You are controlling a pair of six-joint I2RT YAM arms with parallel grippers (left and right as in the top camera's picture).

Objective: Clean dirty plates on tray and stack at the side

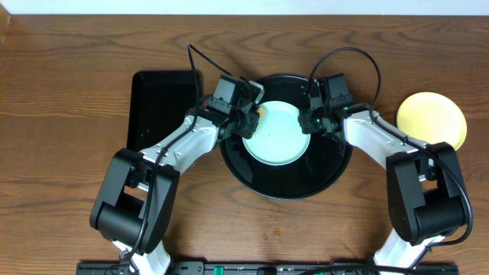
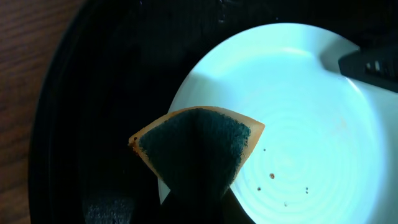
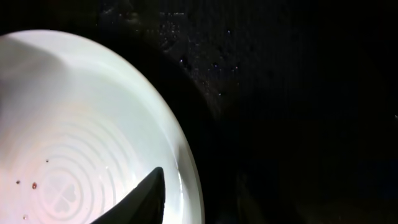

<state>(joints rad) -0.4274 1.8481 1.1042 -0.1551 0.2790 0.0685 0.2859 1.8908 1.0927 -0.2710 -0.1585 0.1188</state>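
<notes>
One mint-blue plate lies in the round black tray. It shows in the left wrist view with small brown specks, and in the right wrist view. My left gripper is shut on an orange-edged dark green sponge, which rests over the plate's left rim. My right gripper is closing on the plate's right rim, with one finger on the plate's inside. A pale yellow plate lies on the wood to the right. A second mint-blue plate is not in view.
A rectangular black tray lies left of the round tray, under my left arm. A few small crumbs lie on the wood in front of the round tray. Both arms reach in over the tray's back half.
</notes>
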